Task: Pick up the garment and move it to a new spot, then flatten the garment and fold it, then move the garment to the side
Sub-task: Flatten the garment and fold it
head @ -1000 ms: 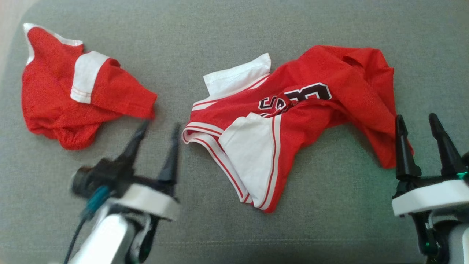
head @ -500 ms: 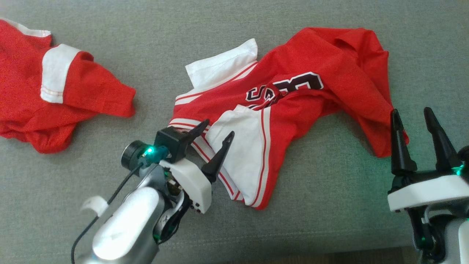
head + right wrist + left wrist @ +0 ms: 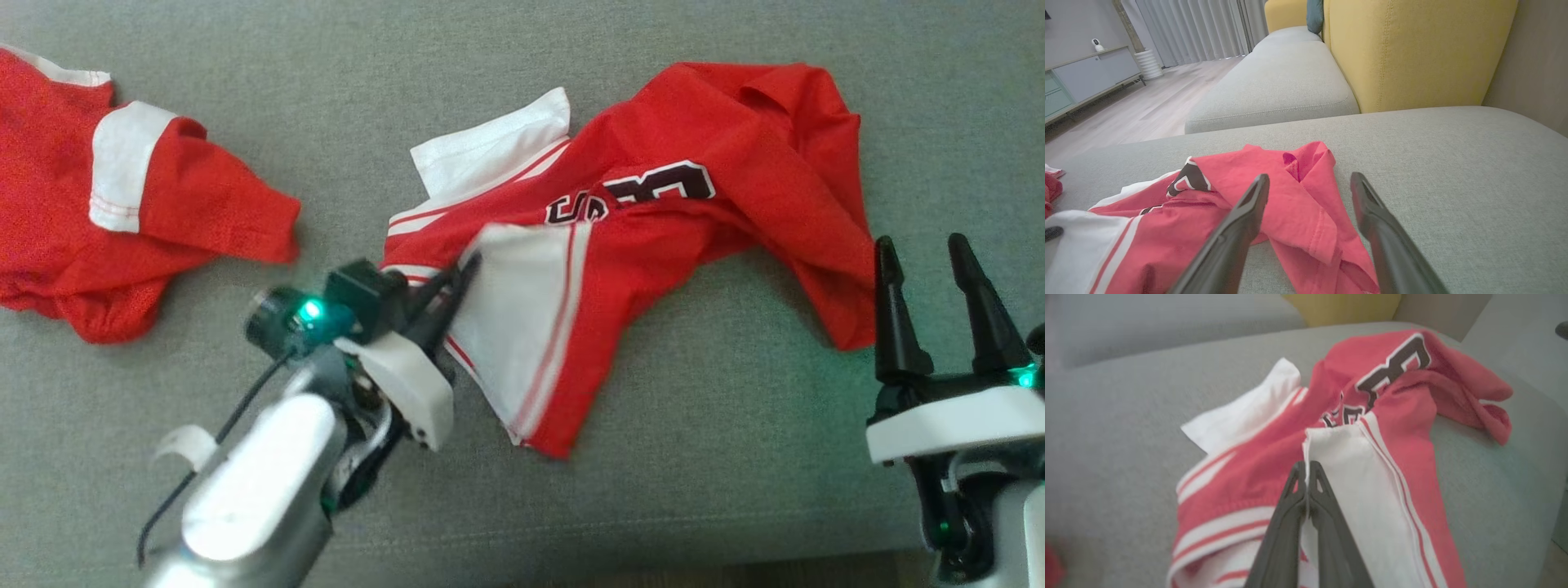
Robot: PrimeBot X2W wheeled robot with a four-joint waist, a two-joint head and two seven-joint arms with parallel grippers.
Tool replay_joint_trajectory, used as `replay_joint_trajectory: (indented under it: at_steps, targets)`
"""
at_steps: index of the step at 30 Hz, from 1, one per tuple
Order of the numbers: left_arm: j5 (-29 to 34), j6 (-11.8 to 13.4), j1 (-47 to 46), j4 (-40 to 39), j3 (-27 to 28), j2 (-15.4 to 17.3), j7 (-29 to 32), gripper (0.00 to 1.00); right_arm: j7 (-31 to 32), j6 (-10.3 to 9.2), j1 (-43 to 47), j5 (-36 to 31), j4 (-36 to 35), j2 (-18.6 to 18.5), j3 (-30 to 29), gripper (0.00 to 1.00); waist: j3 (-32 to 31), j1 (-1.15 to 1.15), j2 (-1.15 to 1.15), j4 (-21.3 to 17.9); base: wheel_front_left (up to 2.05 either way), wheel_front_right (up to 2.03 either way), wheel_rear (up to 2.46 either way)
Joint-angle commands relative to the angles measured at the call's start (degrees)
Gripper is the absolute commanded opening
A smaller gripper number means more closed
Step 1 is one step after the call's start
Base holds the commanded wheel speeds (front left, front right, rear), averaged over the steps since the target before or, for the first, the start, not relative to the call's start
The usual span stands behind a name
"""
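A crumpled red garment (image 3: 653, 220) with white panels, striped trim and black lettering lies in the middle of the grey sofa cushion (image 3: 735, 457). My left gripper (image 3: 457, 273) is shut on the edge of its white side panel at the garment's left end. In the left wrist view the fingertips (image 3: 1306, 467) pinch the white fabric of the garment (image 3: 1404, 428). My right gripper (image 3: 922, 245) stands open at the lower right, just off the garment's right end. In the right wrist view its fingers (image 3: 1310, 177) straddle a red fold of the garment (image 3: 1298, 204) without touching it.
A second red and white garment (image 3: 122, 212) lies bunched at the left of the cushion. Yellow backrests (image 3: 1412, 53) and another grey seat (image 3: 1278, 85) stand beyond the cushion. The cushion's front edge runs along the bottom of the head view.
My left gripper swung right to the garment and shut on the white panel's edge, tugging that panel a little up and left. The right gripper stayed put. The camera shifted early on.
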Motion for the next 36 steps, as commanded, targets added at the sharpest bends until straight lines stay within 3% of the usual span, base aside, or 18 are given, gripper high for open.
replay_joint_trajectory:
  at_steps: [1,7,18,27,36]
  targets:
    - [1.21,0.8,-3.47,-2.65,2.69,1.79,-1.04,0.0,-0.48,-0.04,-1.11,0.36,-1.76,-0.33,0.86,1.0,-0.11,0.0,0.0,0.07,0.0,0.0,0.0]
    - [6.31,3.33,-10.33,-4.15,5.86,6.35,-3.45,0.0,-0.54,-0.04,-1.35,1.05,-1.1,-0.33,1.04,1.0,-1.14,0.0,0.0,0.01,0.0,0.0,0.0]
    - [13.32,4.19,-21.96,-4.07,7.81,10.53,-10.91,0.0,-1.04,-0.04,-1.29,1.97,-0.29,-0.33,1.25,1.0,-2.04,0.0,0.0,-0.57,0.0,0.0,0.0]
    - [12.16,3.32,-6.61,-9.09,-0.79,8.6,-11.84,0.0,-0.34,-0.04,-0.48,2.37,-1.04,-0.33,0.06,1.0,-1.38,0.0,0.0,1.09,0.0,0.0,0.0]
    - [10.4,0.31,2.75,-9.08,-9.2,6.32,-10.27,0.0,0.99,-0.04,-1.05,1.88,-1.52,-0.33,-0.58,1.0,-1.57,0.0,0.0,3.72,0.0,0.0,0.0]
